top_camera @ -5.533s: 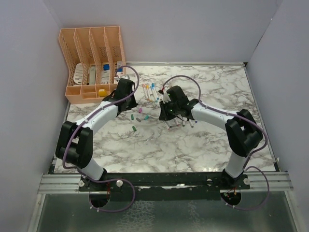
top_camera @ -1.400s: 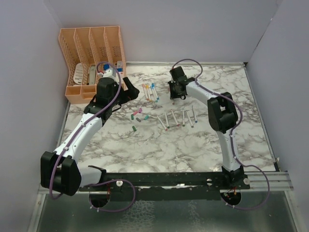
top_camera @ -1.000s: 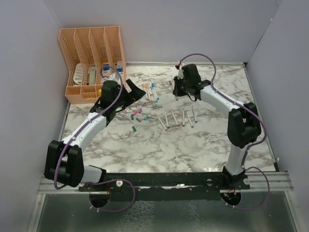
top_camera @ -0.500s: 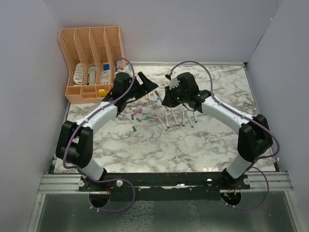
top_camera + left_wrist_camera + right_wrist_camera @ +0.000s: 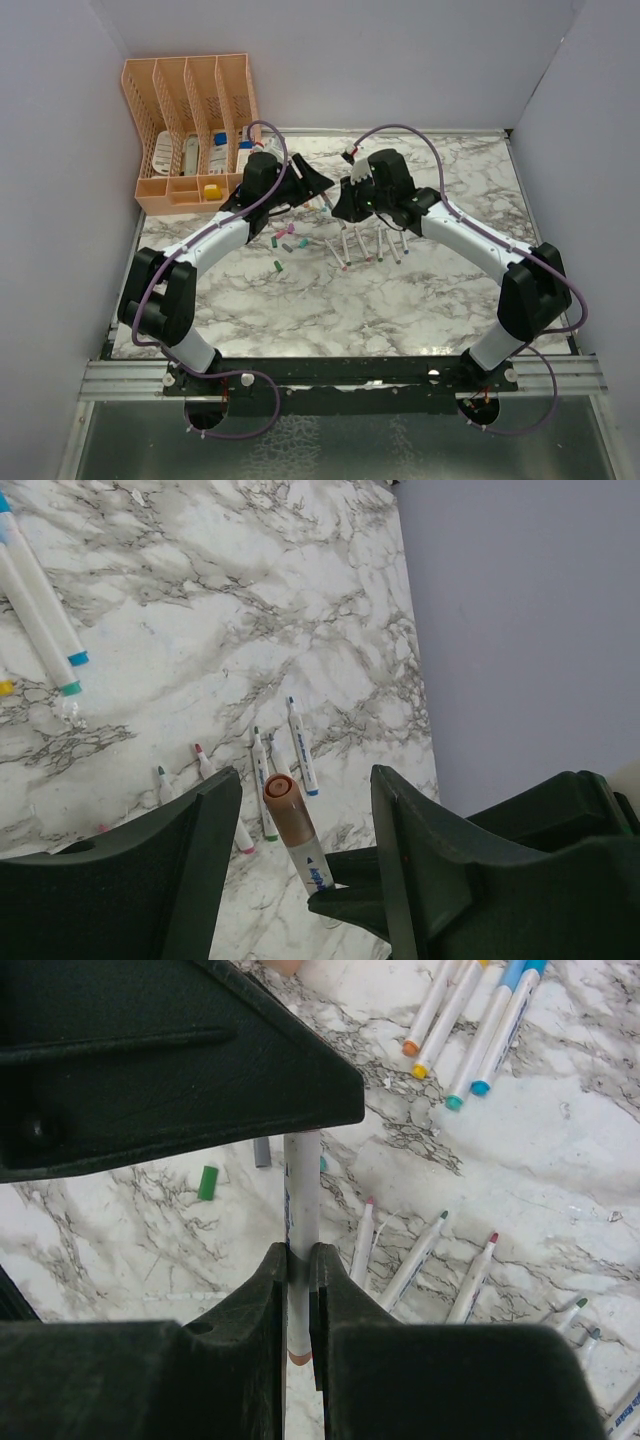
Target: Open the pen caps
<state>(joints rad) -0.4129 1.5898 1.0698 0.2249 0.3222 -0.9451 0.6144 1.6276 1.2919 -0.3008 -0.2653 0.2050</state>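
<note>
My right gripper (image 5: 343, 203) is shut on the white barrel of a pen (image 5: 302, 1200) and holds it above the table. The pen's brown cap (image 5: 284, 812) points into my left gripper (image 5: 305, 780), which is open with one finger on each side of the cap, not touching it. My left gripper (image 5: 312, 183) sits just left of the right one. Loose pen caps lie below: a green one (image 5: 278, 266), a pink one (image 5: 281, 232), a teal one (image 5: 302, 241). The green cap (image 5: 207, 1182) also shows in the right wrist view.
Several uncapped pens (image 5: 368, 244) lie in a row on the marble table (image 5: 420, 300). Capped pens (image 5: 470, 1020) lie behind, partly hidden by the grippers. An orange desk organizer (image 5: 190, 130) stands at the back left. Grey walls enclose the table.
My right gripper has carried the pen from the back of the table to the middle. My left gripper has swung right and now brackets the pen's cap.
</note>
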